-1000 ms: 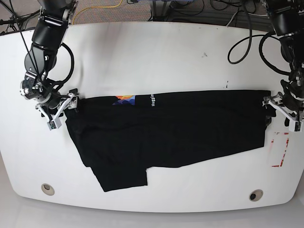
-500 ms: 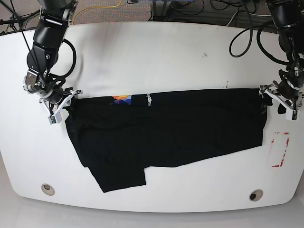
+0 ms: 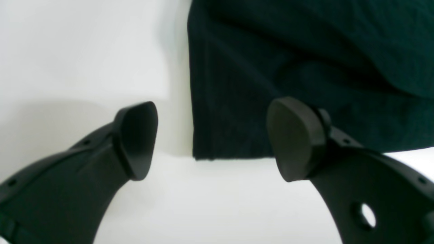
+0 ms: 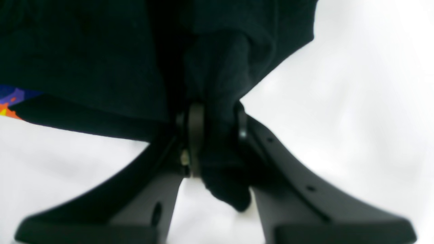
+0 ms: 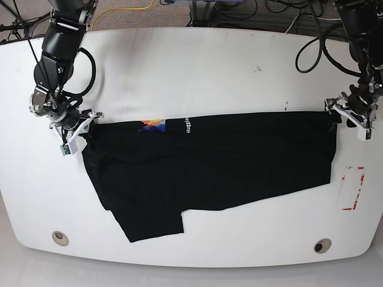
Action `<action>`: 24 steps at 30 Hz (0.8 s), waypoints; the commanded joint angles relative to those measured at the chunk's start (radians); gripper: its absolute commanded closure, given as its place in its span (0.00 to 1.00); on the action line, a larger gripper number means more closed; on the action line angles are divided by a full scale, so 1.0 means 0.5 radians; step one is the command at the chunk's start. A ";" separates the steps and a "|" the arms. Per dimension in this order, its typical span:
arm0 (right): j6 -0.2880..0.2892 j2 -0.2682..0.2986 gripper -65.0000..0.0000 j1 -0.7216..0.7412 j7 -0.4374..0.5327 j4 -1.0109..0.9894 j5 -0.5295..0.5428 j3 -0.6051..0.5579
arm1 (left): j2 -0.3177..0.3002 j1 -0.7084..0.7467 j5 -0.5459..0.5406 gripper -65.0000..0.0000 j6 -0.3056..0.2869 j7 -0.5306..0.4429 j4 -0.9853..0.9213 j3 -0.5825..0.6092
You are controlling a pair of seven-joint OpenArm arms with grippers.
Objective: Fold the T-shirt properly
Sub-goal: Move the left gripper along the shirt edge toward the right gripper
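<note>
Fold looks roughly half done, by my read. The plain black soft cloth T-shirt (image 5: 209, 167) lies across the middle of the white oval bench (image 5: 197, 72) as a long band, its top edge straight and running most of the bench's width; a coloured print patch (image 5: 155, 125) and small white lettering (image 5: 186, 124) show along that edge. The lower corner with the sleeve juts toward the front edge, so the shape is no tidy rectangle yet. I judge at least one more fold and some squaring-up remain

My right gripper (image 4: 213, 135) is pressed together on a bunched corner of the cloth; in the right wrist view fabric fills the gap and hangs out below the fingertips. In the base view that gripper (image 5: 73, 133) sits at the shirt's top corner

My left gripper (image 3: 212, 139) is spread wide, holding nothing, fingers either side of the shirt's opposite corner hem. From the base view it (image 5: 348, 115) sits at the top corner on the other end

Bench surface: smooth, white, two round fittings near the front edge, a red-marked paper (image 5: 352, 188) just beside the shirt's end. Beyond the bench: grey floor, tangled black cables, one yellow cable (image 5: 128, 11)
</note>
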 commanded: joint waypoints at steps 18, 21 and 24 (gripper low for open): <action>0.011 0.029 0.88 0.014 -0.007 0.034 -0.004 0.009 | -0.045 -0.188 -0.022 0.57 -0.003 -0.221 -0.353 0.242; 0.011 0.029 0.89 0.011 -0.007 0.034 -0.004 0.009 | -0.045 -0.185 -0.022 0.73 -0.003 -0.218 -0.356 0.242; 0.011 0.029 0.97 0.011 -0.016 0.034 -0.004 0.009 | -0.045 -0.176 -0.019 0.89 0.000 -0.214 -0.347 0.245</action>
